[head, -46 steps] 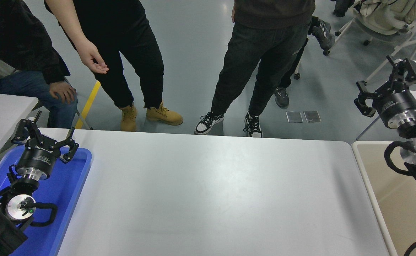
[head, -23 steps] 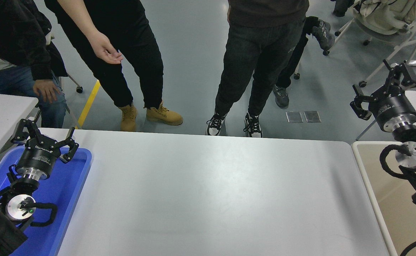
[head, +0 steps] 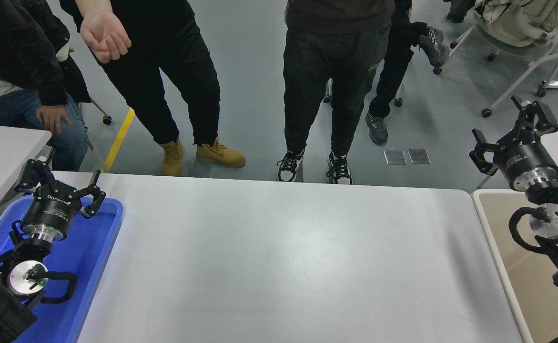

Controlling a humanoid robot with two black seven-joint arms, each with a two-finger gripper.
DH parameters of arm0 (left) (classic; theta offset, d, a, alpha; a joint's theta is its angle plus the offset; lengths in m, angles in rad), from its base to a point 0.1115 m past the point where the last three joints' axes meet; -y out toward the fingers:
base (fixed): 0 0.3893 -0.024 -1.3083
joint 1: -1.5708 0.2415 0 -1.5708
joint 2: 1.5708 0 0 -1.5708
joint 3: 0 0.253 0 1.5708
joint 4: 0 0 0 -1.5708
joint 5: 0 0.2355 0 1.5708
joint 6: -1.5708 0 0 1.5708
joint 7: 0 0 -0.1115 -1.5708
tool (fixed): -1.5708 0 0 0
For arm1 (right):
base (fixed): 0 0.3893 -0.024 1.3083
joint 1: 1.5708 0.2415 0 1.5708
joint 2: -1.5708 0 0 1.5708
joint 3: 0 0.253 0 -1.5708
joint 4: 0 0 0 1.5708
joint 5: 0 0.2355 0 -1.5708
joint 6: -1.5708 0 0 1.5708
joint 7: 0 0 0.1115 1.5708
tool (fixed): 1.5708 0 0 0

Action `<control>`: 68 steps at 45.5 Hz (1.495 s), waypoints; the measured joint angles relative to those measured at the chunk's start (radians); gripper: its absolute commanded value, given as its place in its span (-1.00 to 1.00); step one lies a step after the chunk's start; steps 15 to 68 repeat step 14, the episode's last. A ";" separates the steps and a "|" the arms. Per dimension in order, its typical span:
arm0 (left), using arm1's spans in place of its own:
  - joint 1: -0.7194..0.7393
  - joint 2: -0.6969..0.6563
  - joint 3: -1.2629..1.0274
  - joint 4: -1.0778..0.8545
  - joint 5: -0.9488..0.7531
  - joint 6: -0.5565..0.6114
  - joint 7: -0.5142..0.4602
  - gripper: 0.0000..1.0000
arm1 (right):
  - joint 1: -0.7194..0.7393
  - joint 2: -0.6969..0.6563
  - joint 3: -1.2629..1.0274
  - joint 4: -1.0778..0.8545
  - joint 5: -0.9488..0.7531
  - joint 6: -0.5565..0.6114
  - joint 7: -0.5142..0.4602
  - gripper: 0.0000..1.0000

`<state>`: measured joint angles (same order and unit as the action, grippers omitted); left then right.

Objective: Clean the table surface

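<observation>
The big, smooth white table surface [head: 279,257] filled the middle in front of me. A blue plastic tray [head: 93,267] lay at its left edge, and my left gripper [head: 59,186] hung over it, fingers spread. My right gripper [head: 512,136] hung past the right edge, spread too.

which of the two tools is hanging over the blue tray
The left tool, parked at the lower left, hangs open over the blue tray. The right tool, also open, is off the table surface's right end.
</observation>
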<state>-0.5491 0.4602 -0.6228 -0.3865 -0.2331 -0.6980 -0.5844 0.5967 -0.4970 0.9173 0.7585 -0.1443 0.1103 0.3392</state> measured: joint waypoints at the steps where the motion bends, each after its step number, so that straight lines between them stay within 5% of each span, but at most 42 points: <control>1: 0.000 0.000 0.000 0.000 0.000 0.000 0.000 1.00 | -0.004 0.000 0.001 0.000 0.000 0.000 0.000 1.00; 68: 0.000 0.000 0.000 0.000 0.000 0.000 0.000 1.00 | -0.047 0.001 0.004 0.001 0.001 0.000 0.000 1.00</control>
